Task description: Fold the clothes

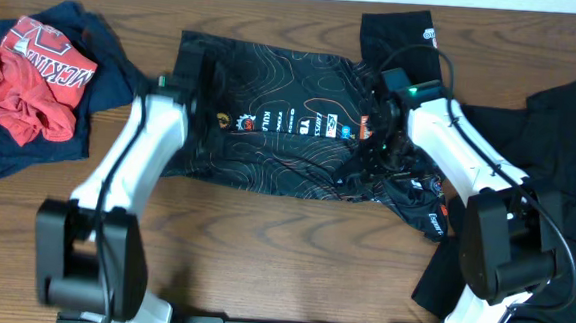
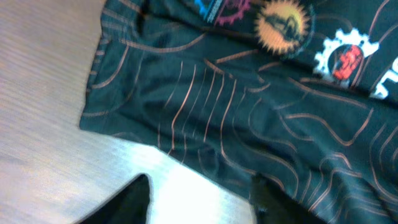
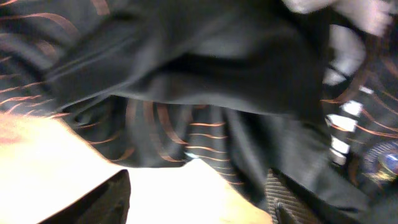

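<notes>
The black cycling jersey [image 1: 290, 122] with thin contour lines and small colourful logos lies spread across the middle of the table. My left gripper [image 1: 185, 78] is at its left edge. In the left wrist view the jaws [image 2: 199, 202] are open: one finger is over bare table, the other over the jersey's hem [image 2: 249, 124]. My right gripper [image 1: 374, 142] is low over the jersey's rumpled right part. In the right wrist view its jaws [image 3: 193, 199] are open, with bunched jersey fabric [image 3: 205, 81] just ahead and fabric touching the right finger.
A red garment [image 1: 27, 80] lies crumpled on a navy one [image 1: 99, 55] at the far left. A plain black garment [image 1: 559, 158] covers the right side. Another black piece [image 1: 401, 33] lies at the back, by the jersey's top right corner.
</notes>
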Tool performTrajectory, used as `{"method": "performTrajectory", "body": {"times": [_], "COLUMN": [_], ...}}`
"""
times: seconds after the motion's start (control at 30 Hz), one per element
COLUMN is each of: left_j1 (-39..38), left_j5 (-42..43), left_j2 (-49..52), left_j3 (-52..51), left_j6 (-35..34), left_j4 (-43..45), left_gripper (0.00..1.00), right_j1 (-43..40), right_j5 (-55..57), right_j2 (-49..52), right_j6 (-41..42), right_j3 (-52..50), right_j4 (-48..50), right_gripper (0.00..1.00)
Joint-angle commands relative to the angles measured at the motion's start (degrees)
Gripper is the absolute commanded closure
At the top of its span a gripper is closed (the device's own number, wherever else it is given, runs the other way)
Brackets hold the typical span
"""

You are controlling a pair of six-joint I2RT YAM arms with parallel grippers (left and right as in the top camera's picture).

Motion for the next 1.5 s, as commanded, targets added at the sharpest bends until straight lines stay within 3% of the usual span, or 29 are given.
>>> {"method": "performTrajectory", "body": {"times": [0.0, 0.2, 0.37, 0.4, 0.53, 0.67, 0.97, 1.03, 1.07, 1.2, 1.47], "left_j1": [0.0, 0.0, 0.0, 0.0, 0.4, 1.6, 5.3, 5.6, 5.6, 5.6, 5.6], "left_j5": [-0.4, -0.4, -0.4, -0.4, -0.4, 0.0, 4.3, 6.8, 7.2, 8.0, 8.9], "left_j2": [-0.3, 3.2, 4.3, 4.3, 4.4, 4.4, 9.6, 12.6, 14.4, 20.6, 19.8], "left_j3": [-10.2, -11.8, -11.8, -11.8, -11.8, -11.8, -11.8, -11.7, -11.8, -11.7, -11.7], "left_j6": [-1.6, -0.9, -0.6, -0.6, 0.2, 0.3, 0.8, 0.8, 0.6, -0.3, -3.3], "left_j4": [5.0, 6.4, 9.0, 9.9, 13.6, 15.8, 22.1, 22.5, 22.2, 18.4, 10.3], "left_gripper": [0.39, 0.33, 0.33, 0.33, 0.31, 0.26, 0.23, 0.28, 0.36, 0.94, 0.94], "right_j1": [1.1, 0.5, 0.0, -0.2, -0.8, -1.9, -2.6, -2.6, -2.6, -2.6, -2.6], "right_j5": [-5.1, -8.3, -8.3, -8.3, -8.3, -8.4, -9.8, -10.0, -10.1, -10.9, -11.3], "right_j2": [0.0, 0.0, 0.0, 0.0, 0.1, 0.1, 0.1, 0.1, 0.1, 0.1, 0.1], "right_j6": [-0.9, -0.9, -0.4, 0.0, 0.5, 1.1, 1.1, 1.1, 1.1, 1.1, 1.4], "right_j3": [-0.5, -2.0, -2.4, -3.2, -5.9, -8.7, -12.8, -13.4, -13.7, -14.8, -19.5], "right_j4": [0.3, 1.4, 1.5, 2.7, 5.3, 6.3, 8.6, 8.9, 8.9, 8.6, 8.7], "right_gripper": [0.31, 0.39, 0.84, 0.89, 0.83, 0.99, 0.99, 0.99, 0.99, 0.99, 0.99]}}
